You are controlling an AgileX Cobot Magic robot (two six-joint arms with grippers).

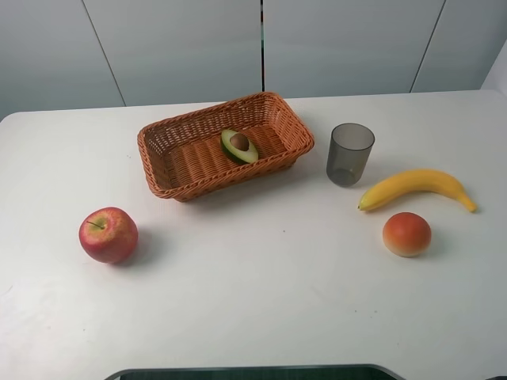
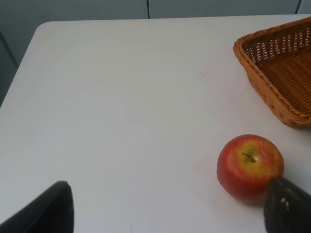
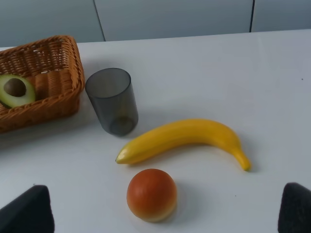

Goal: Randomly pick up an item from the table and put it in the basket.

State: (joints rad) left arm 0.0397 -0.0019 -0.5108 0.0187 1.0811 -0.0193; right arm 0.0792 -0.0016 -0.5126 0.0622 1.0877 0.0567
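The white table (image 1: 261, 301) carries everything in view. On its far middle stands the orange-brown wicker basket (image 1: 190, 162), set at a slight angle, and the halved avocado (image 1: 238, 146) lies inside it toward the right end, cut face and brown pit turned up. To the right of the basket, just beside its corner, a grey translucent cup (image 1: 349, 153) stands upright. A yellow banana (image 1: 417, 187) lies further right, with an orange-red round fruit (image 1: 406, 234) near it on the front side. A red apple (image 1: 108, 235) sits well apart on the left. The left gripper (image 2: 167, 206) is spread wide and empty beside the apple, and the right gripper (image 3: 165, 211) is likewise released, holding nothing.
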